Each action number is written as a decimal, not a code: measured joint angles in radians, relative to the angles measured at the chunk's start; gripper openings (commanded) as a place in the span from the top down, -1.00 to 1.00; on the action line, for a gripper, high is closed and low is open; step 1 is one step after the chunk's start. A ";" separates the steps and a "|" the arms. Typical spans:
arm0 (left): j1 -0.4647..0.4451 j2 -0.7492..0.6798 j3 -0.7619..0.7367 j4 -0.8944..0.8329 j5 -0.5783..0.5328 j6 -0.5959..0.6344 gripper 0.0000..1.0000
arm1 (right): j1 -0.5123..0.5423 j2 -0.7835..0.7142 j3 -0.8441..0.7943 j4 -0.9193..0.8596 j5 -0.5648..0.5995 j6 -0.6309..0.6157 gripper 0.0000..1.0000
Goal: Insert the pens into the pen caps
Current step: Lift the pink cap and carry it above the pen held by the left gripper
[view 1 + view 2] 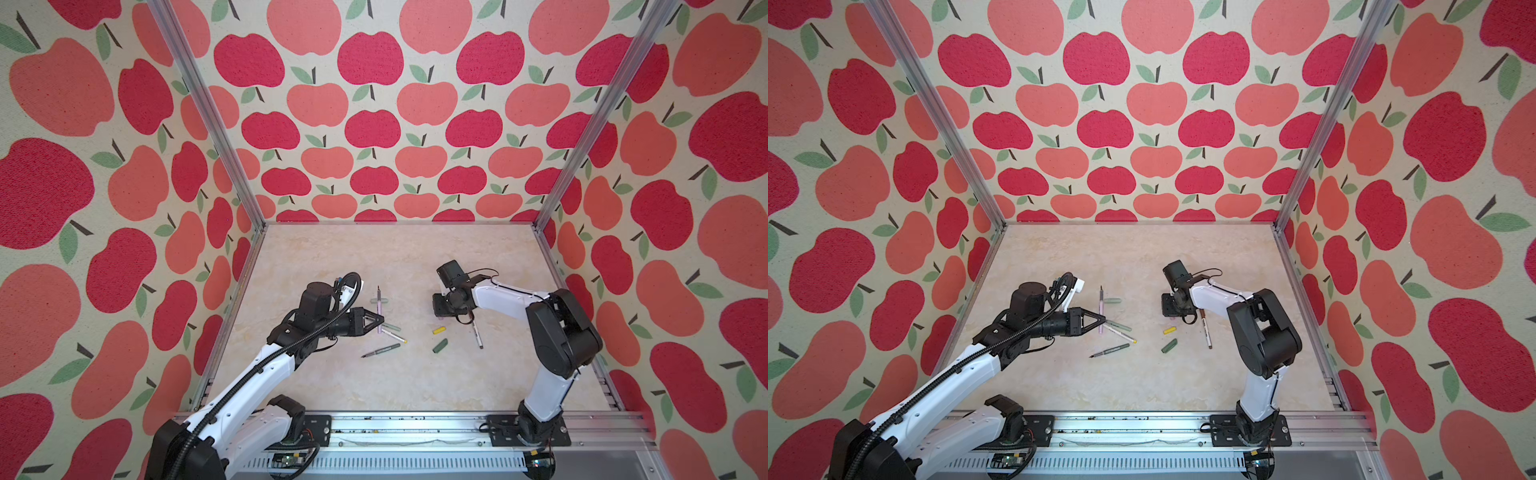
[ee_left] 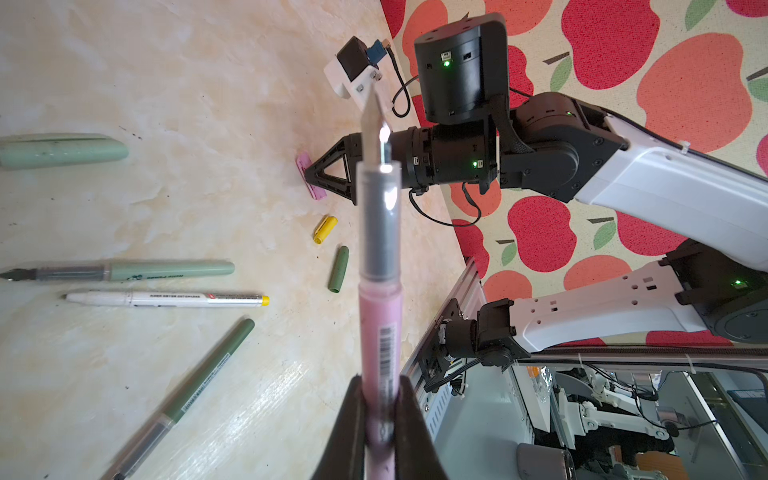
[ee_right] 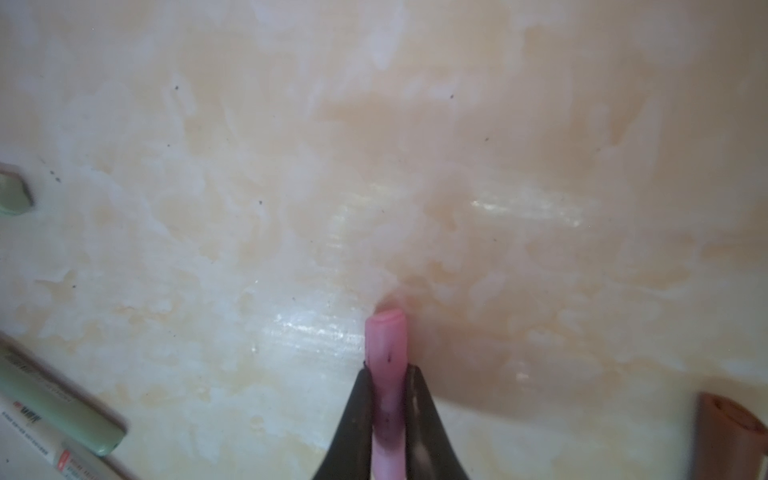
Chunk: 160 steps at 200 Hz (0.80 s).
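Only a barcode [image 2: 386,349] shows clearly on the pink pen [image 2: 380,316] clamped in the left tool [image 2: 380,382]; the right tool [image 3: 388,368] pinches the pink cap [image 3: 386,340].

The desk [image 1: 374,257] has a glossy cream marbled surface. Fabric walls [image 1: 374,124] printed with red and coral apples enclose its far, left and right edges. Aluminium posts [image 1: 208,108] rise from both far corners. A metal rail [image 1: 415,428] and slotted duct [image 1: 374,462] run along the near edge.
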 measured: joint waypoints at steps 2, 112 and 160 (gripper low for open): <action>0.000 0.000 0.000 0.000 0.000 0.000 1.00 | 0.000 0.000 -0.001 -0.001 0.000 0.000 0.90; -0.112 0.141 0.008 0.090 -0.019 -0.001 1.00 | 0.000 -0.351 -0.004 0.059 -0.097 0.134 0.97; -0.169 0.217 0.021 0.161 -0.030 -0.012 1.00 | 0.031 -0.426 -0.005 0.227 -0.164 0.246 0.97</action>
